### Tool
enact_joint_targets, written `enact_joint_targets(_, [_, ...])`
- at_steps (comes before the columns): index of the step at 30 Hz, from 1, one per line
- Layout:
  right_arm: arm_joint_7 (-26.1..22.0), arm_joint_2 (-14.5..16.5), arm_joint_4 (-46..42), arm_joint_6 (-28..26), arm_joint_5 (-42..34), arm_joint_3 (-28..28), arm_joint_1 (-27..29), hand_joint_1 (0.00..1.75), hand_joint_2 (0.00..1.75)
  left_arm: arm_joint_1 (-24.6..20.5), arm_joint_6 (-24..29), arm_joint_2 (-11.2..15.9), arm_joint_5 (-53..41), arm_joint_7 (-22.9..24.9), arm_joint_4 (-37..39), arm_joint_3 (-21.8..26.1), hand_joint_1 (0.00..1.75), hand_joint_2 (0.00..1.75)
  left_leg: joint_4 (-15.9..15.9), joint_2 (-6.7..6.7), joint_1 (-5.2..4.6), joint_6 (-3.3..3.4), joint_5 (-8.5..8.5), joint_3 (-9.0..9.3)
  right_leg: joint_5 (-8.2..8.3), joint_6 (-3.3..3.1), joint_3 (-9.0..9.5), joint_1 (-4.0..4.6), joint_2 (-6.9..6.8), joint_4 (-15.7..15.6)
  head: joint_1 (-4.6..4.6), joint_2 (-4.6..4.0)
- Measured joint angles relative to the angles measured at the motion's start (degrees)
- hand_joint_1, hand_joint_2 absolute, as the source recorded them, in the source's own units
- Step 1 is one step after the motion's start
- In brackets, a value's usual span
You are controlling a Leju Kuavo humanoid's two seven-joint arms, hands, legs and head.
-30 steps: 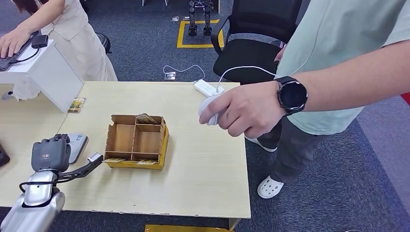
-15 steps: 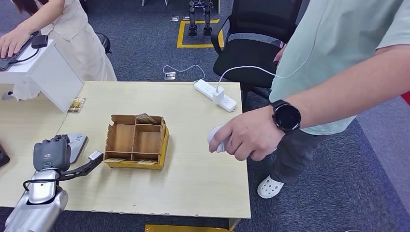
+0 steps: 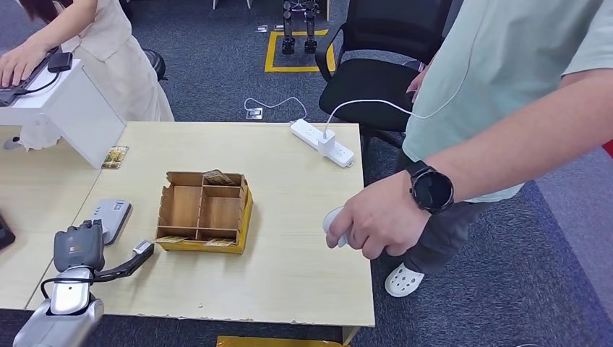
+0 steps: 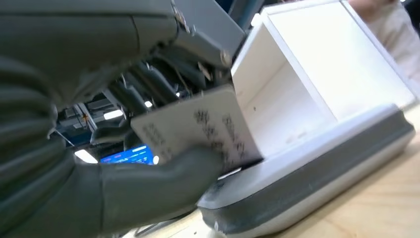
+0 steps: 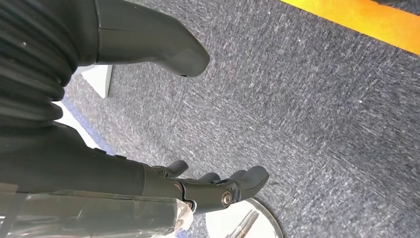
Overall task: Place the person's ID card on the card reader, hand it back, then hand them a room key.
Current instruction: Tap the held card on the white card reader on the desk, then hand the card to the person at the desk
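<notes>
Left hand (image 4: 114, 148) pinches the white printed ID card (image 4: 198, 131) between thumb and fingers, just beside the grey-and-white slab card reader (image 3: 110, 218) on the pale wooden surface (image 3: 289, 246), reader lying ahead of it; right hand (image 5: 198, 186) hangs empty, fingers loosely curled, well away

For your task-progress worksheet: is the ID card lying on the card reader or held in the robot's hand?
Held. In the left wrist view the left hand pinches the ID card between thumb and fingers, just above the card reader.
</notes>
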Motion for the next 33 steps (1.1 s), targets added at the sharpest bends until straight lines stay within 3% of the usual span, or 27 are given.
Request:
enact_joint_targets(6, [-0.7,0.0,-0.2,-0.5,1.0,0.0,-0.1,0.00,1.75,-1.7,-7.6,0.0,3.1,-2.2,1.6,1.1,1.75,1.75,0.0,-0.13,-0.04,0.00,0.00,0.17,-0.03,0.01,0.25,-0.05,-0.16,0.0,-0.02,0.00])
enact_joint_targets(10, [-0.8,0.1,-0.4,-0.7,1.5,0.0,-0.4,0.00,1.75,-2.1,-9.8,0.0,5.4,-3.6,1.6,2.2,1.75,1.75,-0.1,-0.14,-0.07,0.00,0.00,0.32,-0.04,0.01,0.36,-0.09,-0.16,0.0,-0.02,0.00])
enact_joint_targets(19, [-1.0,0.1,-0.4,-1.3,1.9,0.0,-0.4,0.00,1.75,-0.6,-5.8,-1.1,17.8,-12.1,-1.8,4.5,1.75,1.75,-0.1,-0.16,-0.07,-0.01,0.05,0.43,-0.04,0.01,0.40,-0.09,-0.17,0.1,-0.02,0.00])
enact_joint_targets(27, [-1.0,0.1,-0.4,-1.4,2.1,0.0,-0.3,0.00,1.75,0.5,-5.5,-2.2,19.7,-13.1,-4.6,5.6,1.75,1.75,-0.1,-0.16,-0.08,0.00,0.04,0.39,-0.04,0.01,0.37,-0.10,-0.17,0.1,-0.02,0.00])
enact_joint_targets(33, [-0.9,0.1,-0.4,-1.4,2.9,0.0,-0.3,0.00,1.75,0.2,-2.0,-3.2,33.9,-23.1,-9.7,6.7,1.75,1.75,0.0,-0.15,-0.07,0.01,0.07,0.28,-0.02,0.01,0.20,-0.08,-0.14,0.1,-0.02,0.00])
